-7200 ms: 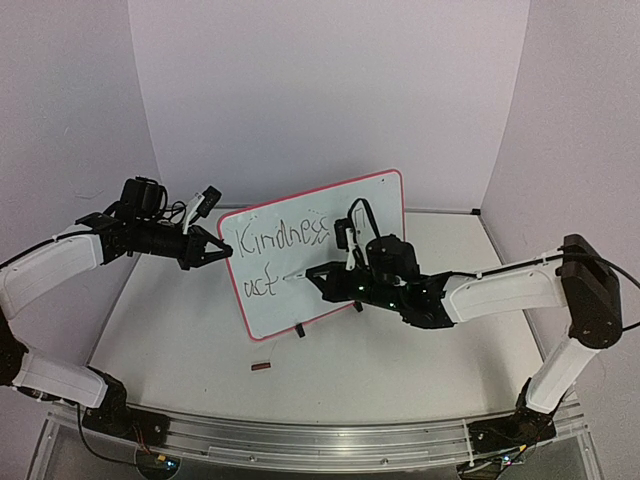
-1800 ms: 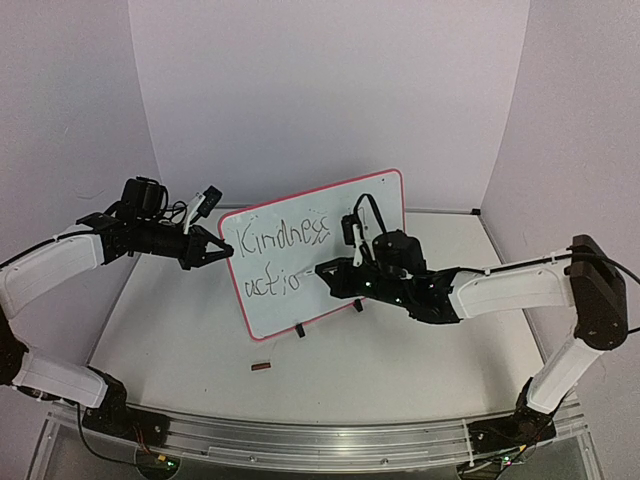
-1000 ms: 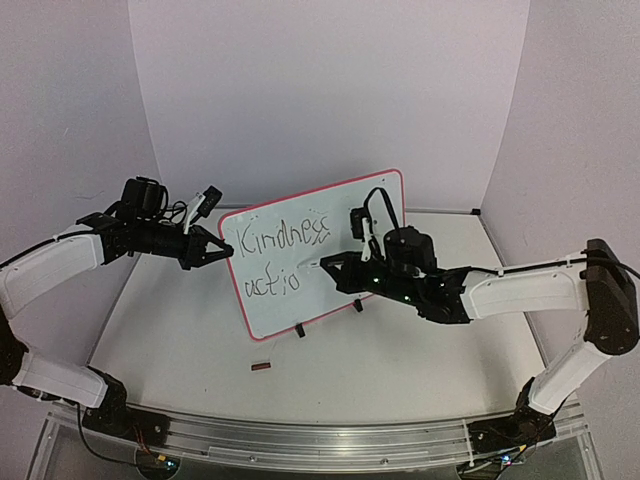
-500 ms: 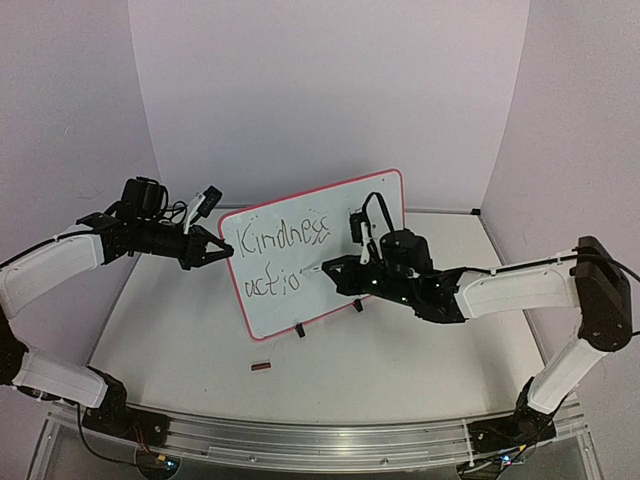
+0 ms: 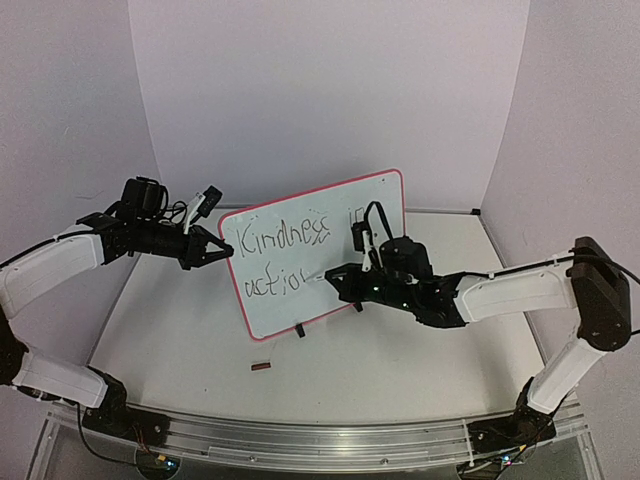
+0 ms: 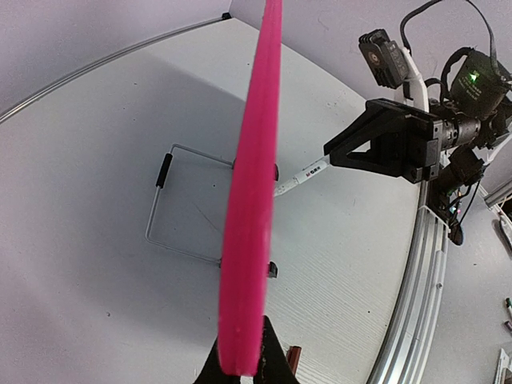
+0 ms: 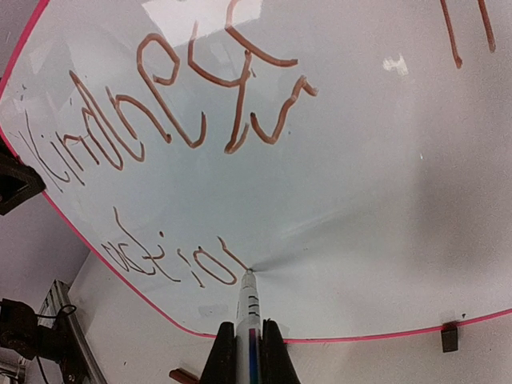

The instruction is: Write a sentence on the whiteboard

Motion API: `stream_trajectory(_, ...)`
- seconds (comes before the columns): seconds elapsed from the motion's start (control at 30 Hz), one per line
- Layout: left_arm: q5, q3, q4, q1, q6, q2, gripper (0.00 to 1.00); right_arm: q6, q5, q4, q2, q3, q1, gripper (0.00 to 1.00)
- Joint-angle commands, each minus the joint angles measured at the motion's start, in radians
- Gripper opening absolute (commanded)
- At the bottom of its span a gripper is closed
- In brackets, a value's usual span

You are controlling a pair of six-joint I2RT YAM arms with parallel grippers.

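Whiteboard (image 5: 372,200) upright on the desk (image 5: 190,345); the sentence (image 5: 285,240) reads "Kindness" above "actio" and one more stroke. Left pincer (image 5: 222,252) grips its left rim. Right pincer (image 5: 335,277) grips a marker (image 7: 246,308), whose tip touches the board.

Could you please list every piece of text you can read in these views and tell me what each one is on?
"Kindness": first line of the sentence on the whiteboard.
"actio" plus one unfinished stroke: second line, below it.
Two short strokes right of "Kindness": no readable word.
Print on the marker: too small to read.
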Motion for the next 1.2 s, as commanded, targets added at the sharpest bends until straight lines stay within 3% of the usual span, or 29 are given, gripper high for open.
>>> stream_trajectory(0.0,-0.048,-0.003,-0.069,-0.018,0.045,0.028,0.00,0.013,0.013,0.017,0.014,-0.002,-0.006,0.00)
stream_trajectory(0.6,-0.050,-0.002,-0.069,-0.018,0.046,0.030,0.00,-0.005,0.033,0.059,-0.027,0.060,-0.005,0.00)
stream_trajectory(1.17,-0.049,-0.002,-0.069,-0.018,0.045,0.032,0.00,0.008,0.118,0.103,-0.076,-0.005,-0.008,0.00)
